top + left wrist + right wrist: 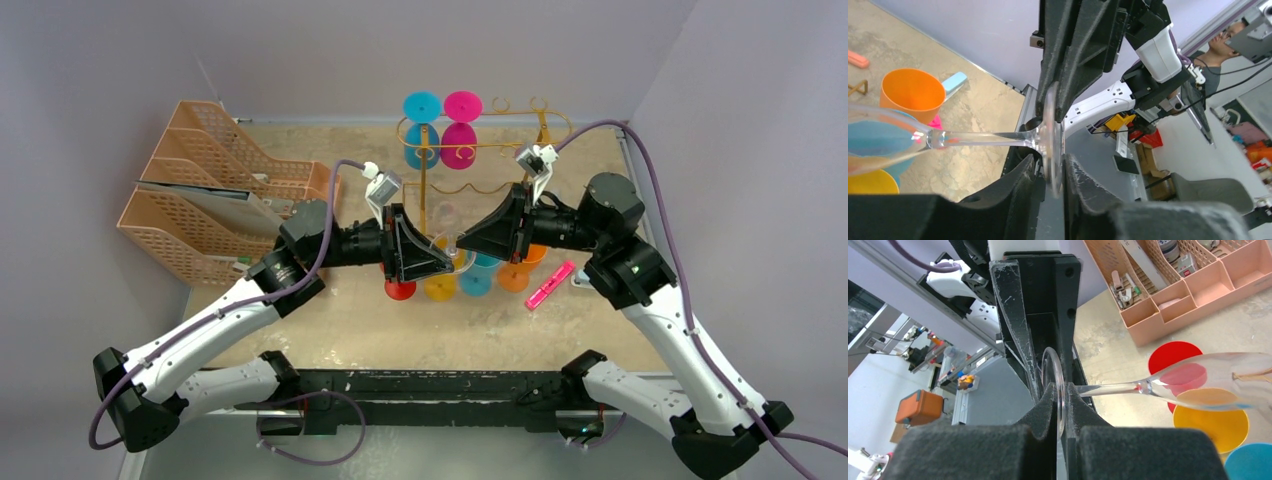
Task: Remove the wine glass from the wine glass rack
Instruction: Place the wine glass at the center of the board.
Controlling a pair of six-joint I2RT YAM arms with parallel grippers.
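Clear and thin, the glass (1113, 388) is held lying on its side just in front of the rack (425, 185), on the side of the arm bases, above the coloured cups (440, 288). Its foot (1052, 365) is pinched flat by the right gripper (1060, 402), whose pads are pressed together on it. The left gripper (1052, 172) is set around the same foot from the opposite side, its jaws close to the disc; whether it is really pinching cannot be told. A gold wire (1250, 375) is seen beside the bowl (touching or not is unclear).

Three dangers are judged. If the arms are moved unequally, the foot could be twisted and cracked. If the right gripper is released too early, the glass could be dropped onto the cups. If the bowl is caught by the wire, the rack could be pulled over.
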